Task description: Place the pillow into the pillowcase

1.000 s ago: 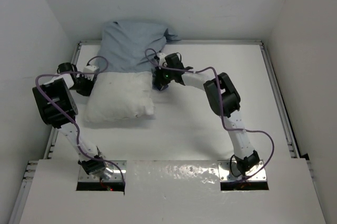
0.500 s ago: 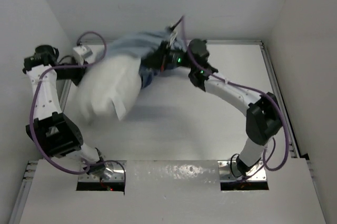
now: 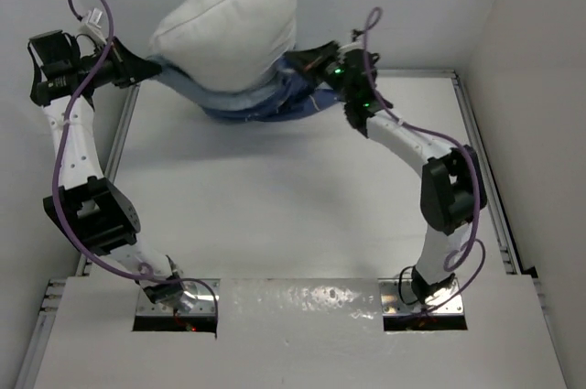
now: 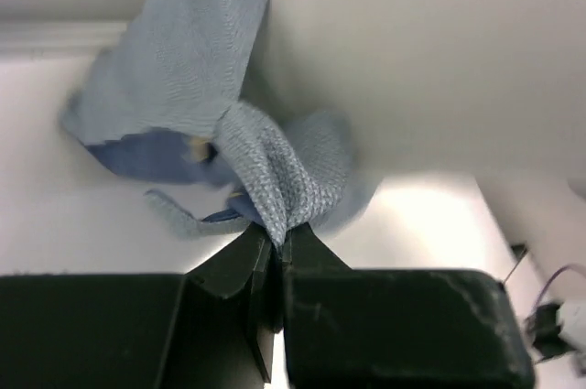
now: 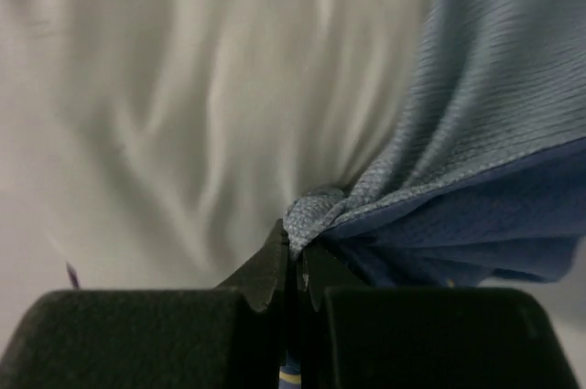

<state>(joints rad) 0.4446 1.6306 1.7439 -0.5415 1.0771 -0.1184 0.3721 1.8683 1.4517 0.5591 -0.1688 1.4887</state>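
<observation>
The left tool [image 4: 275, 247] is clamped on a bunched edge of the pillowcase [image 4: 183, 69]; the right tool [image 5: 293, 247] pinches the opposite edge likewise. Between them it hangs as a sling above the desk [image 3: 275, 206], and just past their tips the pillow [image 3: 229, 27] sits in it, only its lower end covered. Most of the pillow seems left to go in.

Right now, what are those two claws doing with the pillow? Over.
Left gripper shut on pillowcase edge, right gripper likewise. Pillow sits in the slung pillowcase, mostly uncovered. Nothing seen in the way.
</observation>
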